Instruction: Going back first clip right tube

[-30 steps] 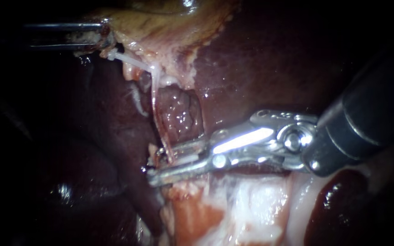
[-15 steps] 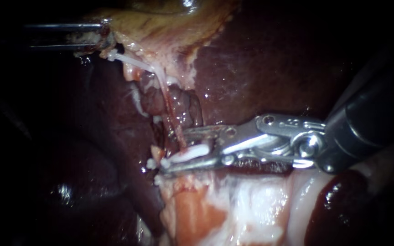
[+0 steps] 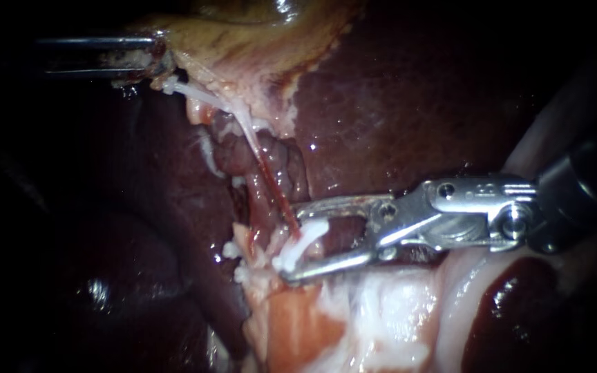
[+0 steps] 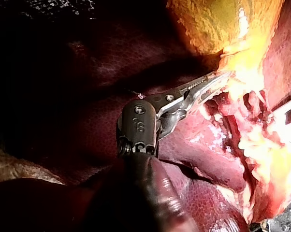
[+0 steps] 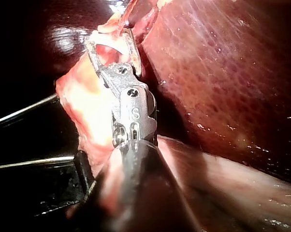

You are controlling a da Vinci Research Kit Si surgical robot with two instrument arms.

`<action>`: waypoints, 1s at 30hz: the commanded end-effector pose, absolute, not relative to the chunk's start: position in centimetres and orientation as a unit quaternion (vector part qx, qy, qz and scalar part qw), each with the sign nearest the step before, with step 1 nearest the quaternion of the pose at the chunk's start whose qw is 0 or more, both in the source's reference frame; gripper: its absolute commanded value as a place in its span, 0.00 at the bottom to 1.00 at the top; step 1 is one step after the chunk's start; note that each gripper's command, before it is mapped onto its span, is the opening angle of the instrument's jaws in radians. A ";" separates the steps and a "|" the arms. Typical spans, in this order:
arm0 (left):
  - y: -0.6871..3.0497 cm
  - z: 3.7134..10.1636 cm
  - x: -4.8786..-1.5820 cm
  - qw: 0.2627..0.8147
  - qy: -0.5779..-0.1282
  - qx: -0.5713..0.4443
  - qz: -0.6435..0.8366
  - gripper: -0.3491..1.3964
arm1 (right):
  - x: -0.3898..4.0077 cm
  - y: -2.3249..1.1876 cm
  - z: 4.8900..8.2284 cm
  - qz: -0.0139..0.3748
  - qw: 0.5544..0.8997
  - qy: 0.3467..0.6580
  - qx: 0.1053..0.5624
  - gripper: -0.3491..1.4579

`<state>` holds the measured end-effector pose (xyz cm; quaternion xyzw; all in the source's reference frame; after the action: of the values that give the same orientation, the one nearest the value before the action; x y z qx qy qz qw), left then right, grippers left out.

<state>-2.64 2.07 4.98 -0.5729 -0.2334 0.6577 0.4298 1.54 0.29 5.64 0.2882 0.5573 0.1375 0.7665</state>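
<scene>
Two instruments showed. Coming in from the left, my left instrument (image 3: 152, 61) was clamped on the yellowish edge of the gallbladder (image 3: 243, 41), beside the dark liver (image 3: 395, 103). A thin reddish tube (image 3: 271, 186) ran down from that edge to a white clip (image 3: 309, 233) sitting across its lower end. My right instrument (image 3: 296, 243) had its jaws parted, the clip lying between them.
</scene>
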 end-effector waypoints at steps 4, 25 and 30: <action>2.07 4.97 -2.64 0.430 -0.234 -0.573 0.658 0.00 | 1.53 0.34 5.72 0.131 0.768 0.560 0.282 0.47; 2.07 4.98 -2.64 0.429 -0.234 -0.573 0.658 0.00 | 1.43 0.64 5.70 0.123 0.787 0.572 0.196 0.47; 2.07 4.98 -2.64 0.429 -0.233 -0.573 0.658 0.00 | 1.14 0.74 5.57 0.109 0.792 0.572 0.180 0.47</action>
<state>-2.64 2.07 4.99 -0.5733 -0.2335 0.6576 0.4293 1.05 0.74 5.54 0.1752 0.5705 0.1055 0.7955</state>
